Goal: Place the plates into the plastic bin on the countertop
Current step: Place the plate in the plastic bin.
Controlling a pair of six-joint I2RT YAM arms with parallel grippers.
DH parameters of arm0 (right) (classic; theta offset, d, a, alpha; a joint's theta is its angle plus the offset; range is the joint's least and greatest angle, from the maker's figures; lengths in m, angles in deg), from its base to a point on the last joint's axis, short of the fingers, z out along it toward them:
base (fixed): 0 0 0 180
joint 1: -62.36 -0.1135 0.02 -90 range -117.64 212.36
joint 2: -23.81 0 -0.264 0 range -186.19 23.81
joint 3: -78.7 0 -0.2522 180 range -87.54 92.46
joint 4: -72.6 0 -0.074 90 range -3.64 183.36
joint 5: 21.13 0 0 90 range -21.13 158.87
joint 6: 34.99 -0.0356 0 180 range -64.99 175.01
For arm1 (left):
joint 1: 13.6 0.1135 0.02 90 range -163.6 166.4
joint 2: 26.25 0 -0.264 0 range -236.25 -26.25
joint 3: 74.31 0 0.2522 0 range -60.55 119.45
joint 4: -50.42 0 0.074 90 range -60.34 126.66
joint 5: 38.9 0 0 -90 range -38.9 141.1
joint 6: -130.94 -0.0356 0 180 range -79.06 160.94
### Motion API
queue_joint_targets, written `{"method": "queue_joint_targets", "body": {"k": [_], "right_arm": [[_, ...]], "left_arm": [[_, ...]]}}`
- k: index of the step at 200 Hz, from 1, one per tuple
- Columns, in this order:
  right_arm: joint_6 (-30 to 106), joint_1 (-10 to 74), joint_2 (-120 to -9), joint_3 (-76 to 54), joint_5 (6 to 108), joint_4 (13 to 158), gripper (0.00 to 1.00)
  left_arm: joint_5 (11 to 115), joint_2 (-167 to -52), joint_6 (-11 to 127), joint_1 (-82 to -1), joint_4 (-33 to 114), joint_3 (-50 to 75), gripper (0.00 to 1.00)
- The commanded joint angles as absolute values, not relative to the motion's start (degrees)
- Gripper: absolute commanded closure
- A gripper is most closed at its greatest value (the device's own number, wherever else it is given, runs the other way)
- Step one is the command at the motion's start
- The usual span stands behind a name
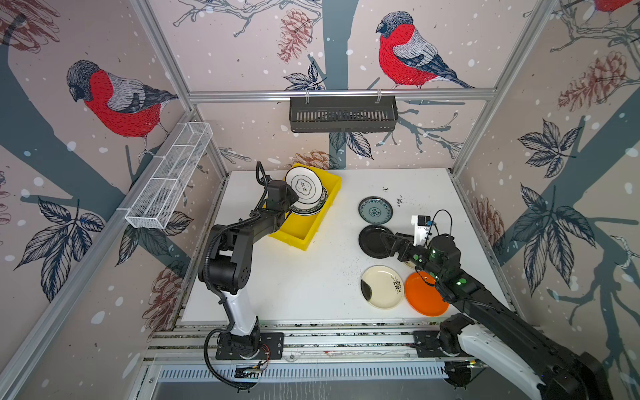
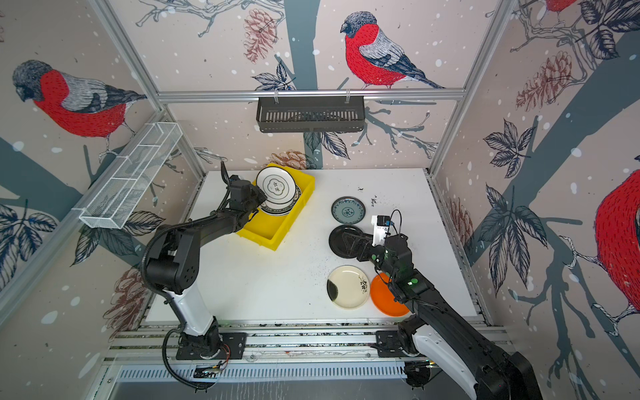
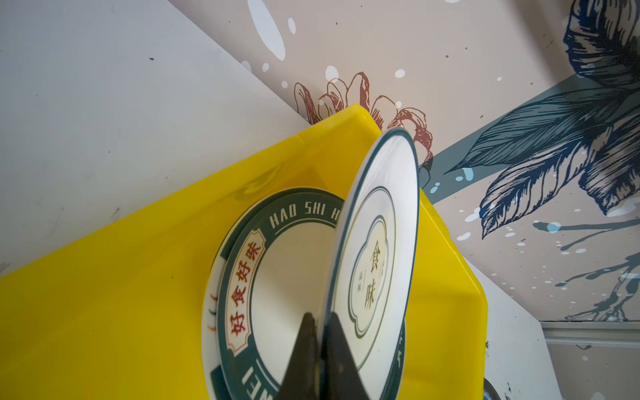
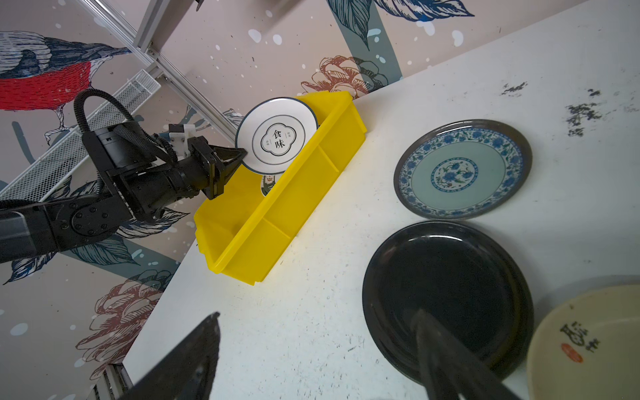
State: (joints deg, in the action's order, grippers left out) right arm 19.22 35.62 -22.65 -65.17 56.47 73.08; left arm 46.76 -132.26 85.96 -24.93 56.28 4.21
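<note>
Left arm (image 1: 242,225): elbow bent, forearm reaching to the bin (image 1: 294,239). Left claw (image 1: 294,199) pinches the rim of a white plate (image 1: 306,187) above the bin's far end. The plate is steeply tilted, its face up and toward my right arm (image 1: 485,301). Green-rimmed plates (image 1: 308,209) lie flat beneath it. The bin's long axis runs back to front, skewed. Right arm stretched low. Right claw (image 4: 318,313) is spread wide, one finger over the black plate (image 4: 446,277), the other over bare surface (image 4: 311,242).

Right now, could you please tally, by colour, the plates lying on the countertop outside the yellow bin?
teal patterned plate: 1
black plate: 1
cream floral plate: 1
cream calligraphy plate: 1
orange plate: 1
Total: 5
</note>
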Motion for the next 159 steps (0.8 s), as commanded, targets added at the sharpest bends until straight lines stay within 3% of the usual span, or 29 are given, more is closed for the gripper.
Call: {"method": "queue_joint_targets", "body": {"k": [1,27,51,68,90,107,159], "right_arm": [[19.69,35.64,-22.69,-64.93,58.05,73.58,0.12],[20.37,35.58,-22.91,-64.36,61.28,75.63,0.12],[20.81,35.63,-22.96,-63.84,62.8,76.95,0.12],[20.82,35.64,-23.03,-63.55,63.23,77.46,0.12],[21.33,35.74,-23.13,-62.65,63.72,79.51,0.12],[22.25,35.88,-23.54,-61.48,65.04,82.87,0.12],[22.23,38.02,-27.23,-59.77,64.2,87.9,0.12]], "left_arm": [[45.18,-133.74,85.1,-24.61,56.78,6.43,1.0],[46.3,-135.39,85.13,-24.23,55.54,8.05,0.99],[47.52,-135.59,84.64,-24.23,55.92,8.25,0.64],[48.33,-135.32,83.94,-24.23,55.95,8.62,0.48],[48.55,-134.55,82.51,-24.31,52.25,10.37,0.35],[47.24,-132.33,81.56,-24.47,51.19,9.66,0.16],[38.58,-122.06,73.59,-28.4,44.58,7.79,0.09]]}}
